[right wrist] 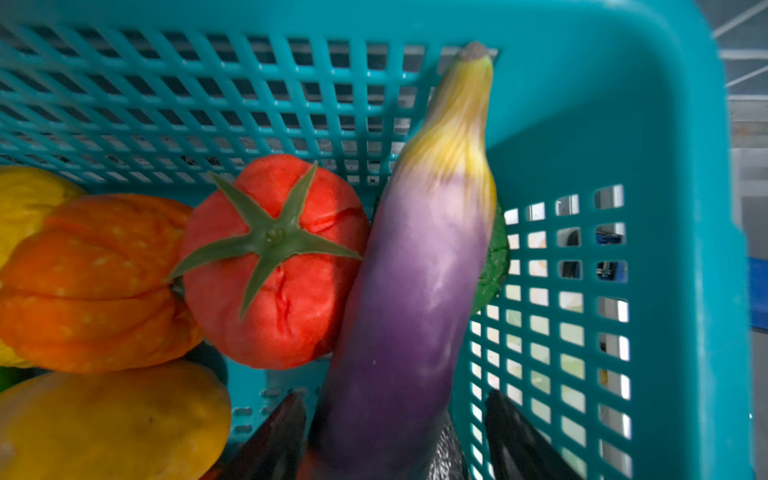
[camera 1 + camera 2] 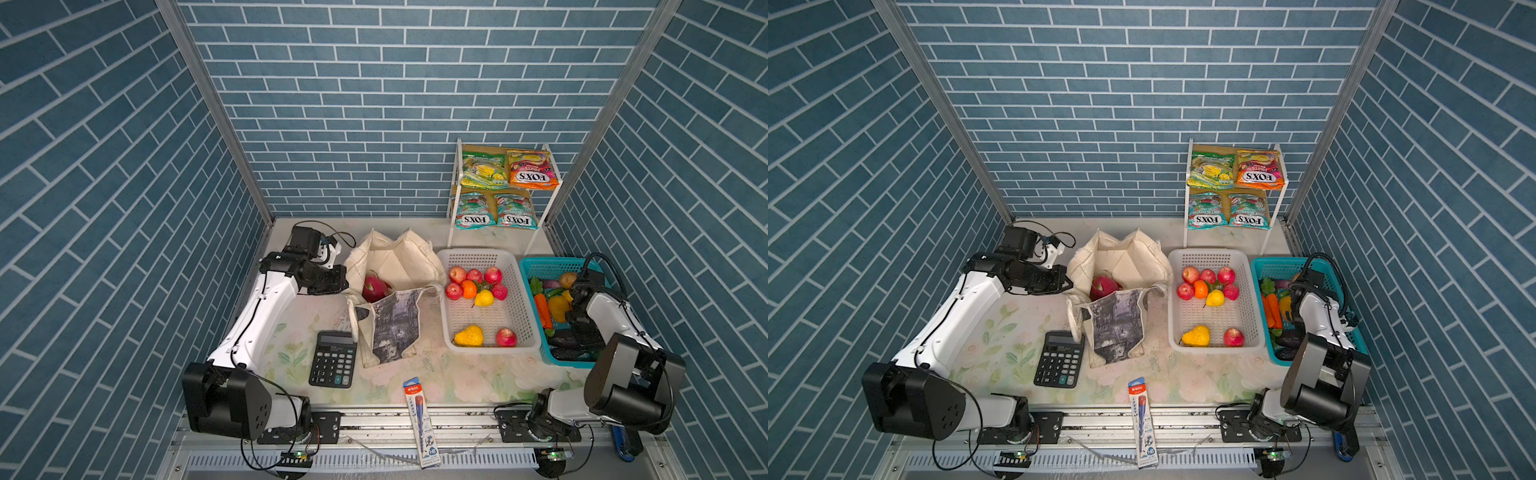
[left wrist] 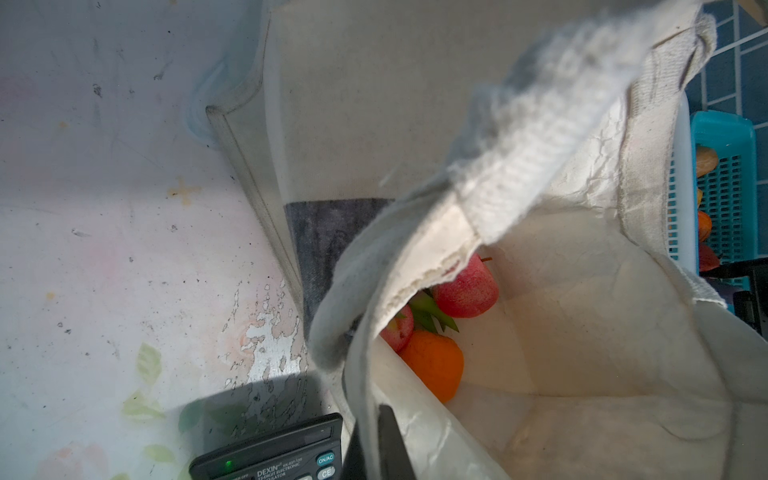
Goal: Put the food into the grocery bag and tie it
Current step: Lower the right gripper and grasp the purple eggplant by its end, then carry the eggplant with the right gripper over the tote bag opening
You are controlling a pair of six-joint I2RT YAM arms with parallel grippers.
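The cream grocery bag [image 2: 399,266] [image 2: 1125,262] stands open at mid-table, with a pink dragon fruit [image 2: 374,286] inside. My left gripper [image 2: 347,290] [image 3: 374,440] is shut on the bag's left rim [image 3: 415,257]. The left wrist view also shows a red apple [image 3: 465,291] and an orange [image 3: 434,365] in the bag. My right gripper [image 1: 395,436] is down in the teal basket [image 1: 582,104]. Its jaws are open on either side of a purple eggplant [image 1: 415,291] [image 2: 563,343], with a gap showing on one side. FOX'S candy packets [image 2: 503,187] lie on the shelf rack.
A black calculator [image 2: 332,365] lies just left of the bag's front. A blue pencil pack [image 2: 422,419] lies at the table's front edge. The white basket [image 2: 446,316] holds apples, an orange and yellow fruit. A tomato [image 1: 282,266] and an orange pumpkin [image 1: 91,282] crowd the eggplant.
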